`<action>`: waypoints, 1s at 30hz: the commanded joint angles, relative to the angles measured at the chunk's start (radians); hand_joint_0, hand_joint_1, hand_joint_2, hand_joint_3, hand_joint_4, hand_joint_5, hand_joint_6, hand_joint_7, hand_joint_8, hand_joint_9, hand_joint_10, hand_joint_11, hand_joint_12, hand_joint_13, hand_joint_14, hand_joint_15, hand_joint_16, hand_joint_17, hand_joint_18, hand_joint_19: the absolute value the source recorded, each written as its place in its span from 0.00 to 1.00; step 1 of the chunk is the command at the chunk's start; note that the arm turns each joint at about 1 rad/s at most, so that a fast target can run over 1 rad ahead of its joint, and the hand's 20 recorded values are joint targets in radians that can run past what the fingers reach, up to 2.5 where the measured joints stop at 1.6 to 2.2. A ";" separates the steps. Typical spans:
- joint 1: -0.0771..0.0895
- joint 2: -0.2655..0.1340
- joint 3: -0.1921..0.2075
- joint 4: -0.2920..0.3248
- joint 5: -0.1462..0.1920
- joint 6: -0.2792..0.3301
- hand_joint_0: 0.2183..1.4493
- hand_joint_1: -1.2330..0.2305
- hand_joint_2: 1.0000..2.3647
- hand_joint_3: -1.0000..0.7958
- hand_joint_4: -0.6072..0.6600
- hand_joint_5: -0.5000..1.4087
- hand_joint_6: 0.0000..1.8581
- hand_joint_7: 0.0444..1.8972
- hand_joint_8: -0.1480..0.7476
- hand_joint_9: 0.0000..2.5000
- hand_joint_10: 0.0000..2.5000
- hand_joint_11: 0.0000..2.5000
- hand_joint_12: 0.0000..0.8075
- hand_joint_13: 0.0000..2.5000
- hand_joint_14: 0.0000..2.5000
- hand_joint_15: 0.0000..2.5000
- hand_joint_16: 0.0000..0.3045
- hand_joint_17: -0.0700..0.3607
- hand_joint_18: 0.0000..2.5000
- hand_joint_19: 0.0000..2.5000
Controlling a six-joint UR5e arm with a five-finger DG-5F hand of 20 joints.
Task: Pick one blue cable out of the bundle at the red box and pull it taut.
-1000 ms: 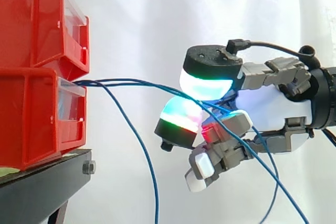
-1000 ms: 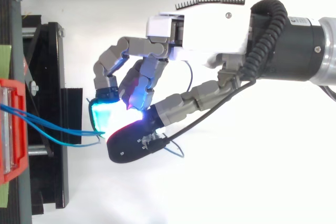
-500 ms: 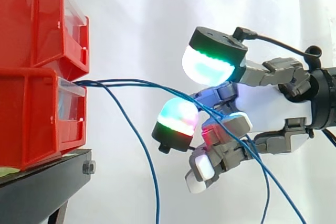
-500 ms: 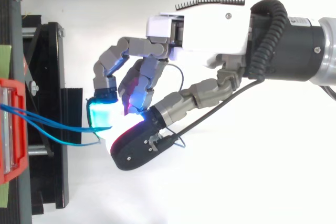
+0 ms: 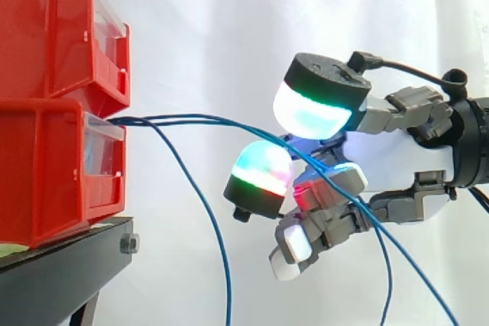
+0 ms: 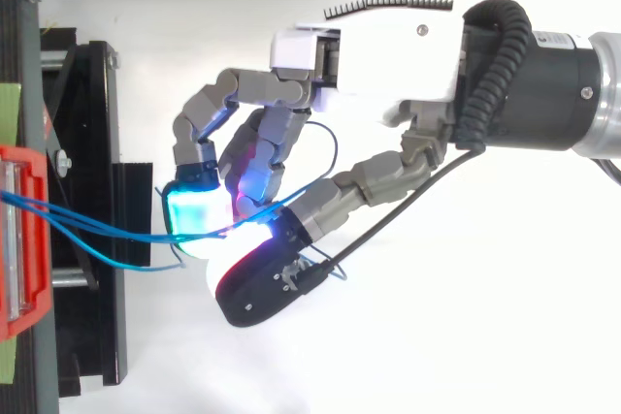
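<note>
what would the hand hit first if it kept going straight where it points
Probably the front of the lower red bin, where the blue cables come out; only those cables lie between it and the hand. Depth is unclear.

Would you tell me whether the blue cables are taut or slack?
Slack: the blue cables bow from the red bin to the hand, one drooping downward.

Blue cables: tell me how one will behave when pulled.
Probably floppy: the blue cables droop in loose curves from the lower red bin. Likely thin and light, so one may slip from the hand unless held firmly. Bunched at the bin, neighbours may drag along.
</note>
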State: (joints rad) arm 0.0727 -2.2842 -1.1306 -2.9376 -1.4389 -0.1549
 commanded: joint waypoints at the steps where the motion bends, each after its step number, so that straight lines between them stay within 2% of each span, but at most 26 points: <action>1: -0.001 0.000 0.000 0.000 0.000 0.000 0.33 0.28 0.00 0.32 0.59 0.20 0.49 0.55 0.56 0.50 0.00 0.57 0.46 0.36 0.01 0.23 0.17 0.43 0.29 0.18; 7: -0.001 0.000 -0.001 0.000 0.000 0.000 0.32 0.30 0.01 0.41 0.59 0.20 0.50 0.55 0.57 0.51 0.00 0.59 0.46 0.37 0.01 0.24 0.17 0.44 0.30 0.19; 14: 0.001 0.000 0.000 0.000 0.000 0.000 0.28 0.42 0.01 0.42 0.59 0.20 0.49 0.52 0.60 0.51 0.00 0.56 0.50 0.36 0.01 0.24 0.20 0.48 0.30 0.19; 19: -0.001 0.000 0.000 0.000 0.000 0.000 0.28 0.44 0.01 0.42 0.58 0.20 0.48 0.52 0.60 0.51 0.00 0.55 0.51 0.36 0.01 0.23 0.20 0.48 0.29 0.20; 26: -0.001 0.000 0.000 0.000 -0.002 0.000 0.29 0.35 0.01 0.48 0.58 0.21 0.48 0.55 0.62 0.50 0.00 0.56 0.51 0.37 0.01 0.23 0.21 0.49 0.31 0.18; 30: -0.001 0.000 0.000 0.000 0.000 0.000 0.30 0.31 0.01 0.48 0.58 0.20 0.48 0.53 0.60 0.49 0.00 0.56 0.50 0.36 0.01 0.23 0.20 0.48 0.30 0.18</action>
State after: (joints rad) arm 0.0722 -2.2841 -1.1306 -2.9374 -1.4393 -0.1550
